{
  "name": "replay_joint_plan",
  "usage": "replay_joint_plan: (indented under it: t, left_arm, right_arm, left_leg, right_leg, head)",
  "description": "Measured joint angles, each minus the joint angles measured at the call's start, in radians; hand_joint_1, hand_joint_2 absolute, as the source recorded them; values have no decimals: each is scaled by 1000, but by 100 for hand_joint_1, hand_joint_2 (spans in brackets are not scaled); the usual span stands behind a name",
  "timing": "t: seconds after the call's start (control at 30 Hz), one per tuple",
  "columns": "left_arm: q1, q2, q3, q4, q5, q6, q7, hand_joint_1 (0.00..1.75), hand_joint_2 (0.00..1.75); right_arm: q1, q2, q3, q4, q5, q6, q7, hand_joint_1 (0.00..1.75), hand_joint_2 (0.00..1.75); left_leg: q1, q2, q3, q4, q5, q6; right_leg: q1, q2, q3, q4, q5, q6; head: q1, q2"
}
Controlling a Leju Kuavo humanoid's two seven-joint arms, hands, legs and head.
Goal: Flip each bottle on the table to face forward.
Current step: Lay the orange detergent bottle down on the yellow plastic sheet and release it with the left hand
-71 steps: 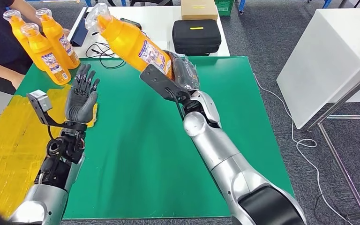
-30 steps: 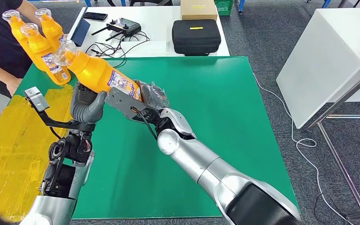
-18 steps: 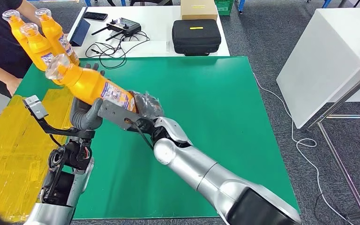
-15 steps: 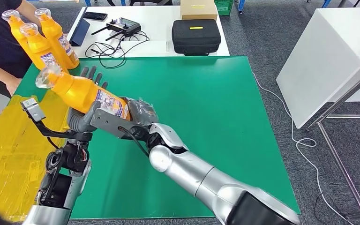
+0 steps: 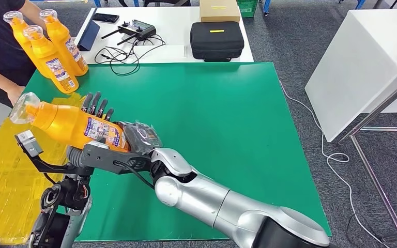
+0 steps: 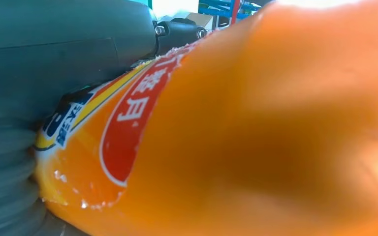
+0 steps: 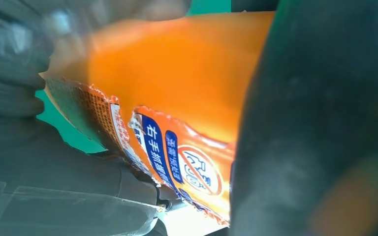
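Item, left: orange bottle (image 5: 75, 126), lying tilted in mid-air over the green mat's (image 5: 227, 129) left edge, clear cap pointing left. Right hand (image 5: 140, 138) is grasping its base end; left hand (image 5: 94, 106) is lying behind the body with fingers spread, and whether it is grasping cannot be told. Risk: the bottle could be slipping during handover if one grasp loosens early. Far-left corner: three upright orange bottles (image 5: 49, 49) beside a person's arm (image 5: 2, 77), crowding any set-down. Beyond: black case (image 5: 216, 40).

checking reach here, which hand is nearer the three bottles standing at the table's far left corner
Left. The left hand sits just in front of the three bottles; the right hand, gripping the held bottle, is farther right.
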Motion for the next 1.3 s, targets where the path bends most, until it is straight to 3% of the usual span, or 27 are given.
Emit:
replay_joint_plan:
  t: [0.03,0.07,0.37,0.77,0.8,0.83,0.9,0.93,0.97,1.3]
  left_arm:
    - [6,2,0,-7,0,2,0,154,175]
    - [13,4,0,-16,-1,4,-1,175,175]
    - [86,20,4,-109,-31,50,-21,175,175]
    - [118,20,17,-166,-64,91,-27,175,175]
    - [122,20,20,-171,-66,94,-26,175,175]
    - [126,20,23,-177,-67,96,-25,175,175]
    - [132,20,33,-188,-73,94,-22,175,175]
    - [134,19,38,-193,-78,93,-20,175,175]
    - [136,18,44,-198,-87,94,-19,175,175]
    - [137,8,89,-244,-207,185,-58,175,175]
  right_arm:
    - [0,0,4,-2,-1,0,0,175,175]
    - [0,0,8,-4,-2,1,0,175,175]
    - [1,0,44,-11,-5,-1,-10,175,175]
    - [0,6,42,20,18,-25,-55,175,175]
    - [-2,7,37,28,23,-31,-66,155,175]
    - [-4,8,29,39,30,-35,-80,112,175]
    - [-8,11,4,64,57,-39,-115,24,87]
    - [-8,12,-13,75,80,-38,-130,0,44]
    - [-7,12,-33,85,109,-38,-145,0,0]
    - [33,-9,-251,77,313,-27,-213,0,0]
  left_leg:
    - [0,0,0,0,0,0]
    - [0,0,0,0,0,0]
    - [0,0,0,0,0,0]
    - [0,0,0,0,0,0]
    - [0,0,0,0,0,0]
    - [0,0,0,0,0,0]
    - [0,0,0,0,0,0]
    - [0,-1,0,0,0,0]
    - [0,-1,0,0,0,0]
    - [0,-1,0,0,0,0]
  right_leg:
    - [0,0,0,0,0,0]
    - [0,0,0,0,0,0]
    - [0,0,0,0,0,0]
    - [0,0,0,0,0,0]
    - [0,0,0,0,0,0]
    - [0,0,0,0,0,0]
    - [0,0,0,0,0,0]
    - [0,0,0,0,0,0]
    - [0,0,0,0,0,0]
    - [0,-1,0,0,0,0]
  head:
    - [0,0]
    - [0,0]
    - [0,0]
    - [0,0]
    - [0,0]
    - [0,0]
    - [0,0]
    - [0,0]
    - [0,0]
    - [0,0]
